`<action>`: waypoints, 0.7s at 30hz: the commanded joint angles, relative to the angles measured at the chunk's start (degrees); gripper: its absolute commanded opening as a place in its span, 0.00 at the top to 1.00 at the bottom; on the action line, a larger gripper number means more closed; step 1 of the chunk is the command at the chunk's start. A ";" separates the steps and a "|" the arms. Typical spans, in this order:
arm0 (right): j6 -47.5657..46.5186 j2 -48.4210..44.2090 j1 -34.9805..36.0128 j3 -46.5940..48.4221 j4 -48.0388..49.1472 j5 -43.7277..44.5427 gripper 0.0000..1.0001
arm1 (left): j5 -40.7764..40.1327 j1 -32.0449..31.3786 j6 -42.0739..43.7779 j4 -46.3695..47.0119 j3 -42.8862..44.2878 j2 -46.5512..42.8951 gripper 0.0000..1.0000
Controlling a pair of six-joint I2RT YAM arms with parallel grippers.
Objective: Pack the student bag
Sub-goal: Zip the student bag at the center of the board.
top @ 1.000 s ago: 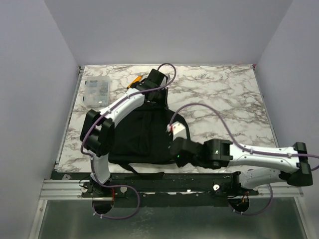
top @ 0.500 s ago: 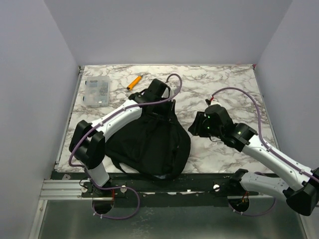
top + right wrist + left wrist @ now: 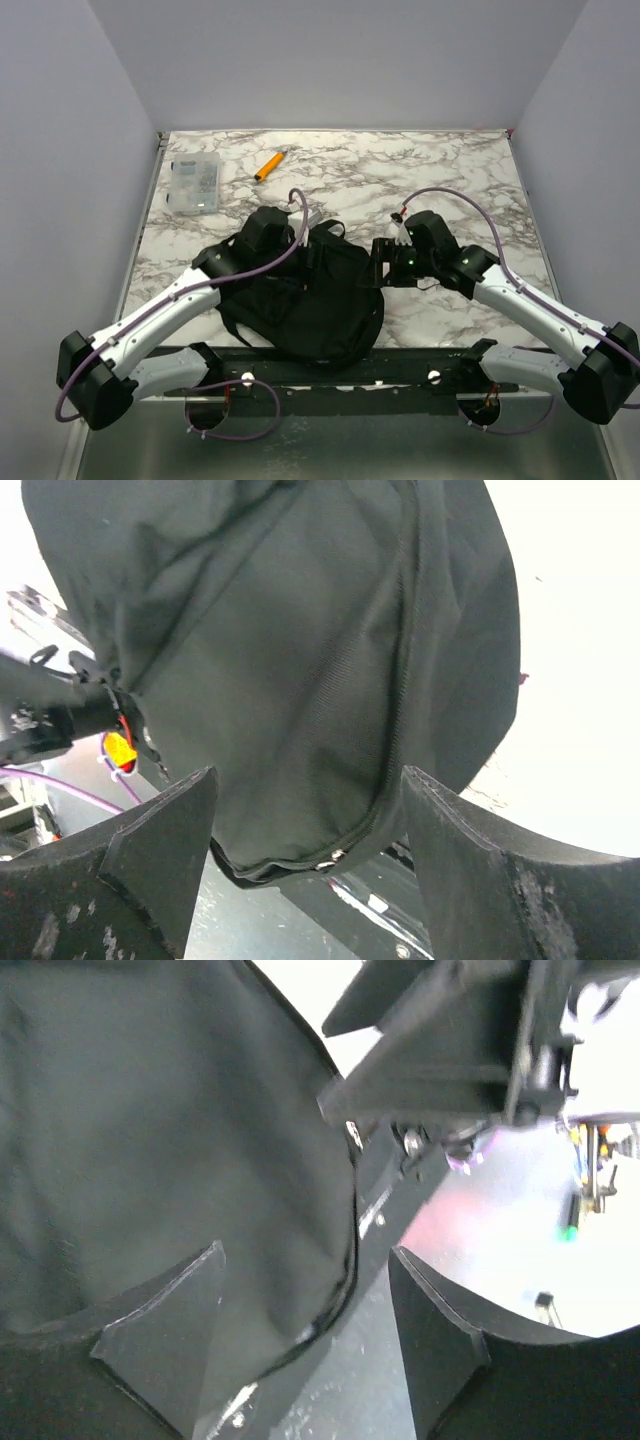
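Note:
The student bag (image 3: 305, 295), a black fabric backpack, lies slumped near the table's front edge, its lower part over the black rail. My left gripper (image 3: 293, 240) hovers over the bag's middle, open; in the left wrist view the left gripper (image 3: 305, 1330) frames the bag's zippered edge (image 3: 345, 1260) without touching it. My right gripper (image 3: 379, 262) stands open beside the bag's right edge. In the right wrist view the bag (image 3: 290, 650) fills the upper frame, its zipper (image 3: 400, 680) curving down between the right gripper (image 3: 310, 855) fingers, which hold nothing.
A clear plastic box (image 3: 194, 184) sits at the back left of the marble table (image 3: 450, 180), an orange marker (image 3: 268, 165) just right of it. The black mounting rail (image 3: 410, 362) runs along the near edge. Grey walls close in both sides.
Both grippers have opened. The left gripper pulled back from the bag's far end toward me. The right gripper swung up and now sits at the bag's right edge. The bag settled flatter.

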 commanded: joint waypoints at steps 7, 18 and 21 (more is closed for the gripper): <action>-0.32 -1.29 -0.12 -4.36 -3.75 -0.06 0.47 | -4.34 -16.06 -15.58 21.77 -12.74 -4.78 0.62; 1.07 -2.12 -0.14 -7.07 1.76 -4.94 0.94 | -14.76 -21.63 -17.00 18.09 -7.63 8.60 0.72; 1.17 -2.96 -0.12 -7.23 1.68 -5.56 1.00 | -18.61 -22.02 -15.81 17.04 -7.87 9.34 0.69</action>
